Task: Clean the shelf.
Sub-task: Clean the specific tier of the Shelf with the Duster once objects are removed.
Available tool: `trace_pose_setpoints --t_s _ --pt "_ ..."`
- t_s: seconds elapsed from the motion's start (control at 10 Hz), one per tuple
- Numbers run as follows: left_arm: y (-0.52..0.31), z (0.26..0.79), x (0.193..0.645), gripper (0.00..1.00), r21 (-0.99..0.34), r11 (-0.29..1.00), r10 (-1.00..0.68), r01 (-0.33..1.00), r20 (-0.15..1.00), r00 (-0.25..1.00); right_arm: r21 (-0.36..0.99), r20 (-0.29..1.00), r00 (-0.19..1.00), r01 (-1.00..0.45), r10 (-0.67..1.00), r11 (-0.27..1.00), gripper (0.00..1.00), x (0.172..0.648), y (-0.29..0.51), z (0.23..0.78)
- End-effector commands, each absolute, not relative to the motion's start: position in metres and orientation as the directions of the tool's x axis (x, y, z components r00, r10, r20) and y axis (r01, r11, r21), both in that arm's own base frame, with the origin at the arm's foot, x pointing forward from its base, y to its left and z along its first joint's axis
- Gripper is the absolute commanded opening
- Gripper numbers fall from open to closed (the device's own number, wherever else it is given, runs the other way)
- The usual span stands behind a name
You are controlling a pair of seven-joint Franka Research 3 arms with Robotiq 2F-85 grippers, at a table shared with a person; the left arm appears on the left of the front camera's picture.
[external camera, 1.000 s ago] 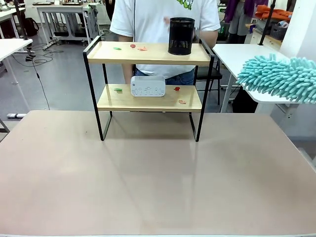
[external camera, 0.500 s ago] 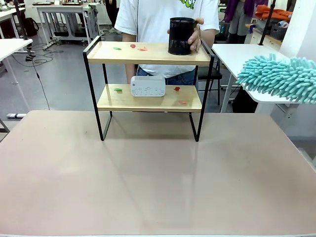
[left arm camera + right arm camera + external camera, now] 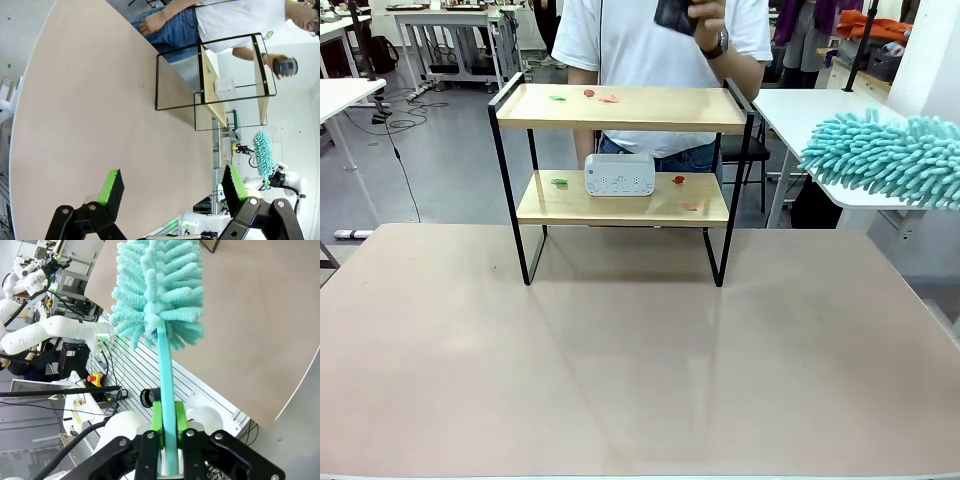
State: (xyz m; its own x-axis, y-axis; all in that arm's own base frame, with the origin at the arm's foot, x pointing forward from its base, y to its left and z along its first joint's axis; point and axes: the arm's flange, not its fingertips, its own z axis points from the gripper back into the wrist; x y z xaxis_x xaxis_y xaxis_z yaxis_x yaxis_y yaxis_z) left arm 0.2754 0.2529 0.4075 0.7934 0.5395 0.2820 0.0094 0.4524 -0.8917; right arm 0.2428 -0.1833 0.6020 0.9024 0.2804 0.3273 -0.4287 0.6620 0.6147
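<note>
The black cup (image 3: 675, 14) has been lifted off the shelf (image 3: 620, 108), probably freeing it for the duster (image 3: 885, 155) pinched in the right gripper (image 3: 169, 421); the left gripper (image 3: 171, 186) is spread empty.

The shelf (image 3: 665, 108) stands on the tan table (image 3: 620, 370), holding coloured scraps (image 3: 609, 98) and a white box (image 3: 619, 176).

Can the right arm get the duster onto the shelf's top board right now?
Probably yes: the person's hand holds the black cup clear above the top board, and nothing stands between the duster and that board.
</note>
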Motion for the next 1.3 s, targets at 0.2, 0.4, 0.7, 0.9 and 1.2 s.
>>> trace_pose_setpoints --t_s 0.2,0.4,0.7,0.9,1.2 --pt "0.254 0.407 0.276 1.00 -0.891 0.453 0.533 0.042 0.309 0.788 0.520 0.410 0.883 -0.431 0.226 0.738 0.13 0.243 -0.124 0.674" --pt "0.254 0.407 0.276 1.00 -0.891 0.453 0.533 0.042 0.309 0.788 0.407 0.444 0.860 -0.445 0.252 0.798 0.13 0.259 -0.063 0.719" --pt "0.254 0.407 0.276 1.00 -0.891 0.453 0.533 0.042 0.309 0.788 0.354 0.455 0.871 -0.369 0.186 0.860 0.13 0.302 0.055 0.721" --pt "0.254 0.407 0.276 1.00 -0.891 0.453 0.533 0.042 0.309 0.788 0.270 0.519 0.837 -0.352 0.173 0.896 0.13 0.303 0.082 0.711" --pt "0.254 0.407 0.276 1.00 -0.891 0.453 0.533 0.042 0.309 0.788 0.329 0.469 0.853 -0.408 0.228 0.851 0.13 0.298 0.072 0.727"
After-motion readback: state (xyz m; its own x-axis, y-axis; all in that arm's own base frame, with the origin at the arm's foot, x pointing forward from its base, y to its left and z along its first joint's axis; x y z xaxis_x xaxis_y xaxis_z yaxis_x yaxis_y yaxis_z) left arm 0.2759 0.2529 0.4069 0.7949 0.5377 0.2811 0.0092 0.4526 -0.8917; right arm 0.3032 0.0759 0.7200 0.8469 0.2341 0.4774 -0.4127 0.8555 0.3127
